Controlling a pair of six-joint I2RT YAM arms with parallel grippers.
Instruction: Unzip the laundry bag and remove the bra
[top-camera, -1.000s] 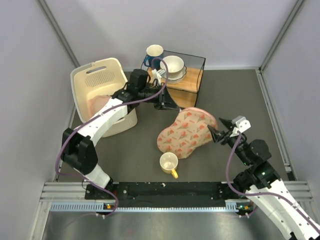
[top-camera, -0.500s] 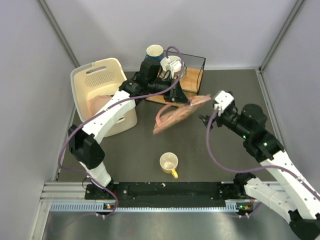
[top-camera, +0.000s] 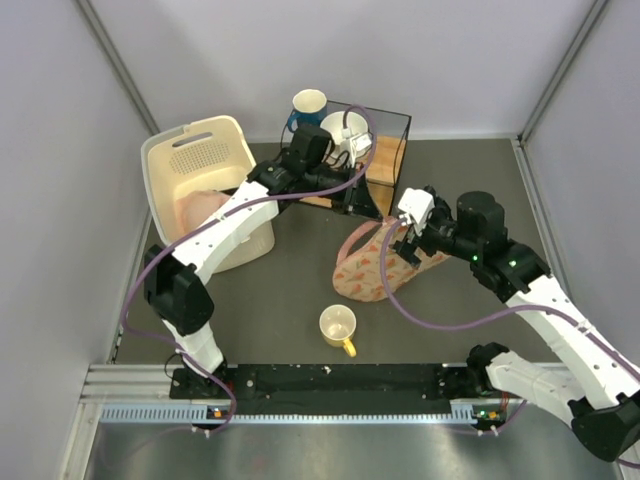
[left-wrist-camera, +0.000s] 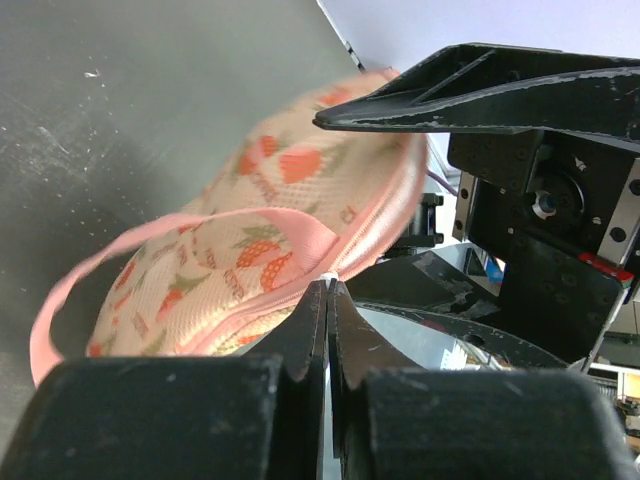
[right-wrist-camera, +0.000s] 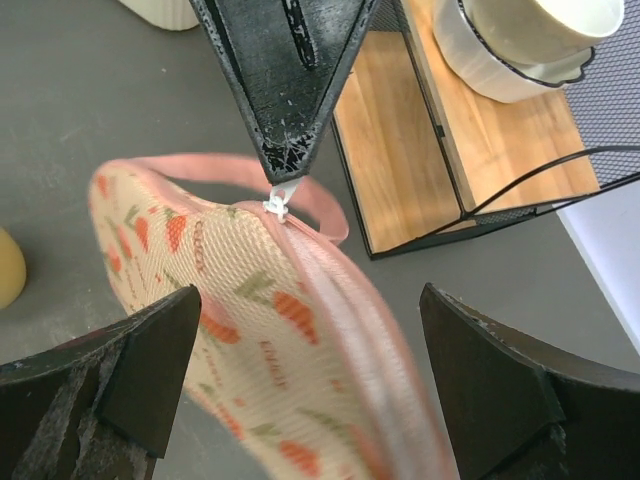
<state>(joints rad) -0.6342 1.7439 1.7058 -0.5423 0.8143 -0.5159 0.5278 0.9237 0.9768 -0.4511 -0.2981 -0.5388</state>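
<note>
The laundry bag (top-camera: 372, 266), beige-pink with red-orange prints and pink trim, hangs tilted over the table's middle, its near end low. My left gripper (top-camera: 384, 214) is shut on the bag's white zip pull (right-wrist-camera: 279, 200) at the far top end; in the left wrist view (left-wrist-camera: 328, 286) the jaws are pressed together on it. My right gripper (top-camera: 406, 245) is open and straddles the bag's edge (right-wrist-camera: 300, 320) without touching it. The zip looks closed along the edge I see. The bra is hidden.
A yellow mug (top-camera: 338, 328) stands just in front of the bag. A white basket (top-camera: 176, 168) with pale pink cloth in it stands at the left. A wire rack (top-camera: 385, 160) with a white bowl (top-camera: 346, 131) and a blue mug (top-camera: 309, 104) stand behind.
The bag has left the table, hung steeply half a second ago, and now tilts down. My left gripper moved slightly right, still holding its far end. My right arm swung up and inward.
</note>
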